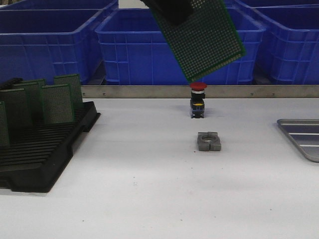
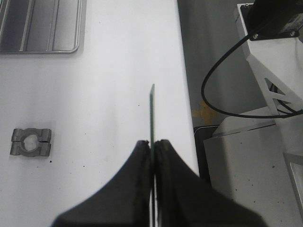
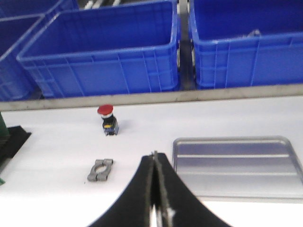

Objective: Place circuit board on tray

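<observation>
My left gripper [image 1: 174, 17] is shut on a green perforated circuit board [image 1: 207, 40] and holds it tilted, high above the middle of the table. In the left wrist view the board [image 2: 152, 113] shows edge-on between the closed fingers of the gripper [image 2: 153, 142]. The silver-grey tray [image 1: 299, 137] lies flat at the table's right edge, partly cut off. It also shows in the left wrist view [image 2: 40, 28] and the right wrist view [image 3: 236, 165], with nothing on it. My right gripper [image 3: 154, 155] is shut with nothing in it, well back from the tray.
A black slotted rack [image 1: 45, 144] with several upright green boards [image 1: 57, 102] stands at the left. A red-capped push button [image 1: 198, 99] and a grey metal clamp [image 1: 209, 141] sit mid-table. Blue crates [image 1: 129, 50] stand behind a metal rail.
</observation>
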Robot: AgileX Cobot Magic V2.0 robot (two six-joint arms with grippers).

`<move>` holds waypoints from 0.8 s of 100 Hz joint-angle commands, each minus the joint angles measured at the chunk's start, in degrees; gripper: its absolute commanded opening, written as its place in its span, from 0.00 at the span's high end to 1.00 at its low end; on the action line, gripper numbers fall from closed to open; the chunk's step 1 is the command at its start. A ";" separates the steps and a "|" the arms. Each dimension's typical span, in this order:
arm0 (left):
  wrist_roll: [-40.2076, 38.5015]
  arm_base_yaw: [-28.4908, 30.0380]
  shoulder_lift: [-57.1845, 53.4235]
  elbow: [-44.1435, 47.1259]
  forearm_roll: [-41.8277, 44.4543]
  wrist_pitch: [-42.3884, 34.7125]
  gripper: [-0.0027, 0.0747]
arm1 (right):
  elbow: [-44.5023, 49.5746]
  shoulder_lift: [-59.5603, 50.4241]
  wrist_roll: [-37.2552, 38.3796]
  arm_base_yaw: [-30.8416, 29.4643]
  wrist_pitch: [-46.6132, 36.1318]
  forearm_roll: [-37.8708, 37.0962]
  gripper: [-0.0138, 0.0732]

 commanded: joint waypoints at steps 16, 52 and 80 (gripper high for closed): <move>-0.52 -0.54 -2.77 -1.40 -3.72 2.40 0.99 | -4.97 8.54 -0.03 -0.02 1.32 2.30 0.92; -0.52 -0.54 -2.77 -1.40 -3.82 2.40 0.99 | -4.97 9.05 -0.31 -0.02 1.11 2.71 0.35; -0.52 -0.54 -2.77 -1.40 -3.82 2.40 0.99 | -5.02 10.09 -6.26 -0.02 0.62 11.57 0.25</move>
